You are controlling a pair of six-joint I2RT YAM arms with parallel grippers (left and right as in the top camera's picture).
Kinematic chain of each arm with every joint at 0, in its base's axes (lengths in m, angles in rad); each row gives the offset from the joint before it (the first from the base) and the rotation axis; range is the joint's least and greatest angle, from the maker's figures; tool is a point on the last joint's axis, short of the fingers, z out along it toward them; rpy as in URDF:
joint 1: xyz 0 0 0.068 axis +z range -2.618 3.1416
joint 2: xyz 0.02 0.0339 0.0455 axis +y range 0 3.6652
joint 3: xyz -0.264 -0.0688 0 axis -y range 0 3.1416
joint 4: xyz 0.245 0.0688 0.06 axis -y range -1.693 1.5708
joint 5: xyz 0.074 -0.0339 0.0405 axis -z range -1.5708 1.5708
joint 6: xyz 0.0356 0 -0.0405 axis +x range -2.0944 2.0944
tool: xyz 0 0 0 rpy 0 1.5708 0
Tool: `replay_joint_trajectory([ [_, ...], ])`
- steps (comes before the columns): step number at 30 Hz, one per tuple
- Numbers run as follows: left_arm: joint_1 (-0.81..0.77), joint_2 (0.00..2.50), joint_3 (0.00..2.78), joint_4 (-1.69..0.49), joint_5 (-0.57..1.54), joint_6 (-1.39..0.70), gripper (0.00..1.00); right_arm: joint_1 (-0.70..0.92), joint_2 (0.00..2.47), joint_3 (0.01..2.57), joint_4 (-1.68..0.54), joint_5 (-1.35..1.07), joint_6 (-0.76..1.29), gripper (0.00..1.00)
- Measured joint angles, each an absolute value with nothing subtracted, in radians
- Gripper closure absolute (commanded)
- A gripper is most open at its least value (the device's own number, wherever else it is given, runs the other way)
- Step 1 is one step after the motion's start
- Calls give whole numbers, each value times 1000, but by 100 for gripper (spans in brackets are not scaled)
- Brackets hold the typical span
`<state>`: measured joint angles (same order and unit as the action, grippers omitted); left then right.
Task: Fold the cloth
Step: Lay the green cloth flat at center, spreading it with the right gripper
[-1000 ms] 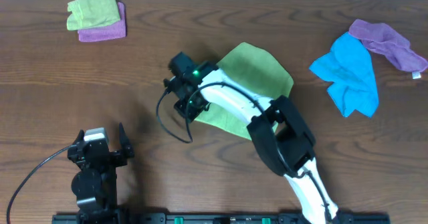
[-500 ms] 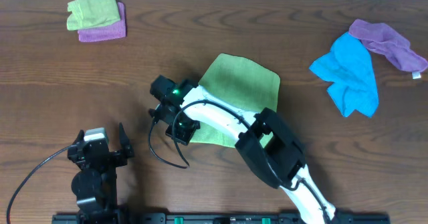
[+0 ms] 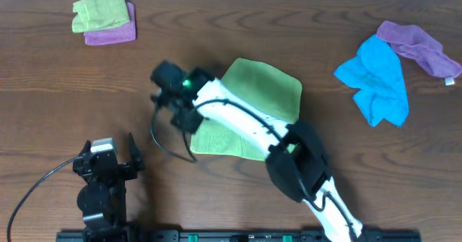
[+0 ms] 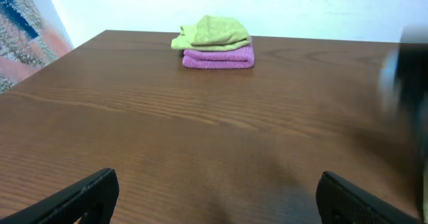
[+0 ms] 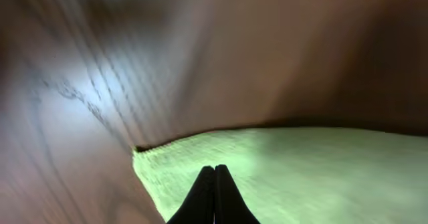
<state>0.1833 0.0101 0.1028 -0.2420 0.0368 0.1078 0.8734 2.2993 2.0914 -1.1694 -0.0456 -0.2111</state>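
Right arm (image 3: 245, 119) stretches forward and leftward, right gripper (image 5: 214, 176) fingers pressed together. Left gripper (image 3: 110, 149) sits raised, fingers spread wide.

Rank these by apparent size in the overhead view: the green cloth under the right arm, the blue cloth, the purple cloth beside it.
1. green cloth, largest, though the arm hides part.
2. blue cloth.
3. purple cloth, smallest as seen; the blue cloth seems to cover one edge.

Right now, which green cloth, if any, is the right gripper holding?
Neither; the spread lime-green cloth lies mid-table, below the empty shut jaws; the other green cloth lies folded on a purple one.
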Motion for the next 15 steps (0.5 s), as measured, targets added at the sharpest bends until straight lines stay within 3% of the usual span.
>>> replay_joint_trajectory([
  [6, 183, 10, 103, -242, 37, 108, 4, 815, 2134, 2229, -1369, 85, -168, 98],
  [15, 183, 10, 103, -242, 37, 108, 5, 758, 1890, 2156, -1642, 336, 75, 98],
])
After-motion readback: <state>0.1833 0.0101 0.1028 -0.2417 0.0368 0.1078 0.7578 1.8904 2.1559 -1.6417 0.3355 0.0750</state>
